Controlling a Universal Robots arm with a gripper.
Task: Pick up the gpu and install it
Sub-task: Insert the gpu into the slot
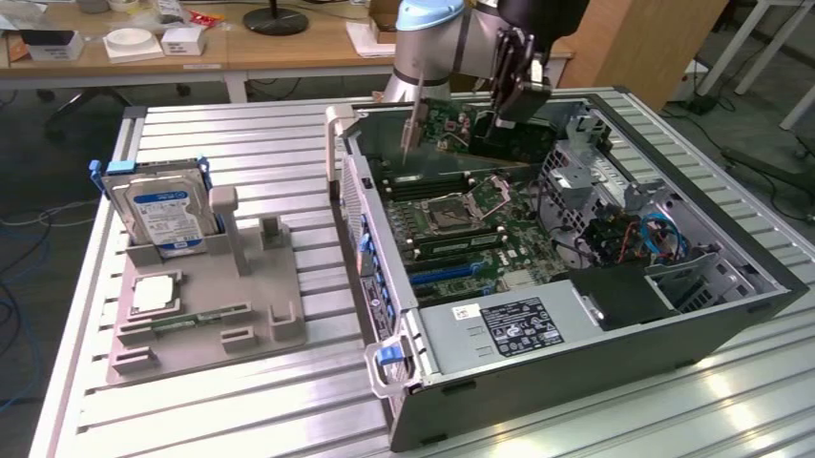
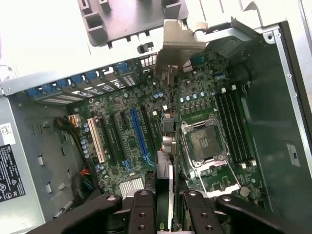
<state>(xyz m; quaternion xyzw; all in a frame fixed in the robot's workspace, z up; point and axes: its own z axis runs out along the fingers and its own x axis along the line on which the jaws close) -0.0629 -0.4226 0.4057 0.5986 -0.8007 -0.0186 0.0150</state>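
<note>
Pinching my gripper [image 2: 168, 197] partway closed on the gpu [image 2: 165, 181], I hold the card above the motherboard [image 2: 131, 136] inside the open computer case [image 1: 713, 315], judging it light, rigid yet fragile, best gripped along its upper edge, clear of the contacts.

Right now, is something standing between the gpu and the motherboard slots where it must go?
Nothing visible does. The end effector holds the gpu above the motherboard, beside the long blue slot, on the CPU socket side. No cable or part lies across that slot.
</note>
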